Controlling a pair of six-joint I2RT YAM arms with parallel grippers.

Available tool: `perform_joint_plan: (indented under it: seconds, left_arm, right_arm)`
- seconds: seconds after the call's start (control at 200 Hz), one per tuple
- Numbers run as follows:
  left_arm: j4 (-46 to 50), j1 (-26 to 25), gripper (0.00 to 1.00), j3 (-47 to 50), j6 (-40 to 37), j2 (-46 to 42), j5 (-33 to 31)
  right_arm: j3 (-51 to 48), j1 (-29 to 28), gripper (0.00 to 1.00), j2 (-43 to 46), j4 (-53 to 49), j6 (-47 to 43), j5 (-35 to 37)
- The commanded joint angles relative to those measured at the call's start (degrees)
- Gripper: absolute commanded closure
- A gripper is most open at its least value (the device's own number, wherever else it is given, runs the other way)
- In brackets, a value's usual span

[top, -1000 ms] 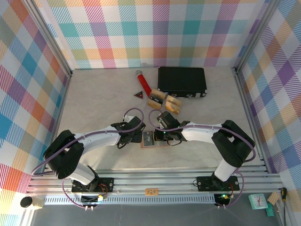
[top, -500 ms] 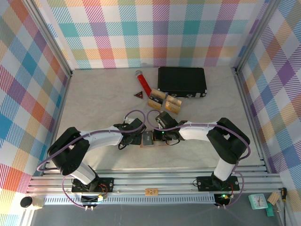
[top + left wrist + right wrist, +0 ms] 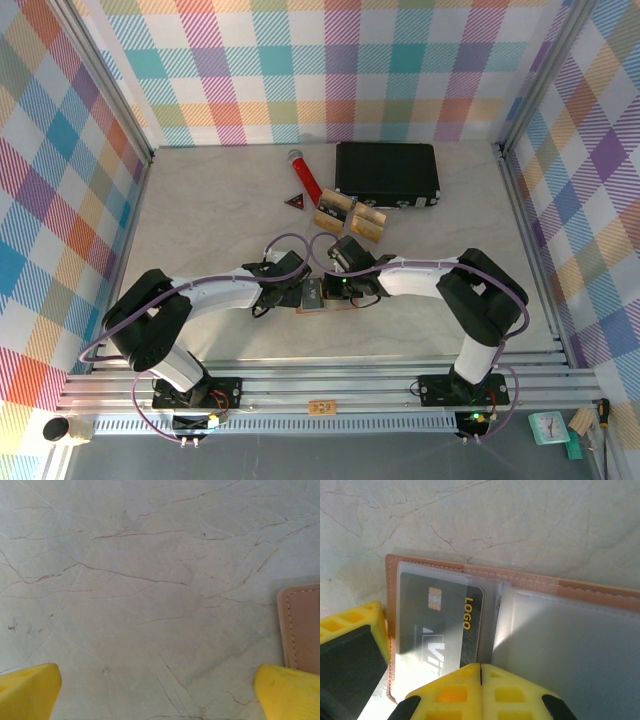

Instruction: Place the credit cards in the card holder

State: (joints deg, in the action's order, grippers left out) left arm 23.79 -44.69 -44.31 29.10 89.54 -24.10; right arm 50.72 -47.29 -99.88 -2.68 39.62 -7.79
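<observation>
The card holder [image 3: 520, 575] lies open on the table, tan leather edged, with clear sleeves inside. A dark credit card [image 3: 440, 620] with a chip and the word "LOGO" sits in its left sleeve. My right gripper [image 3: 480, 666] is shut, its tips down at the holder's middle fold beside that card. My left gripper [image 3: 159, 692] is open wide over bare table, its right finger [image 3: 287, 690] next to the holder's edge [image 3: 301, 627]. From above, both grippers [image 3: 300, 292] [image 3: 340, 289] meet at the holder [image 3: 322, 302]. Two gold-tan credit cards [image 3: 335, 207] [image 3: 368, 222] lie farther back.
A big black case [image 3: 387, 173] sits at the back. A red triangle [image 3: 294, 201] and a red stick [image 3: 304, 173] lie left of it. Metal frame rails and checkered walls close in the table on three sides.
Both elbows have drawn in slightly toward the holder, the left moving right and the right moving left. Both grippers keep the same state.
</observation>
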Motion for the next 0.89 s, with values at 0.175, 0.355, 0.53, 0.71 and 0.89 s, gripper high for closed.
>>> perform_joint_plan:
  seconds: [0.175,0.355,0.53,0.71,0.89]
  left_arm:
    - [-1.8,0.4,0.0,1.9,0.7,1.3,1.5]
    - [-1.7,0.3,0.0,2.0,0.8,0.9,1.6]
    - [-1.0,0.4,0.0,1.9,0.6,-0.4,1.0]
    - [1.0,0.8,0.0,1.7,0.0,-3.4,-0.7]
    - [3.1,1.5,0.0,1.9,-0.5,-7.5,-1.3]
  right_arm:
    - [1.8,-0.7,1.0,-1.1,-0.7,-1.0,-1.3]
    - [2.0,-0.7,1.0,-1.2,-0.8,-1.1,-1.5]
    - [2.5,-0.6,1.0,-1.0,-0.9,-1.1,-1.9]
    - [3.0,-0.6,1.0,1.8,-2.6,-1.7,-0.7]
    - [2.6,-0.4,0.98,6.4,-5.6,-3.1,1.7]
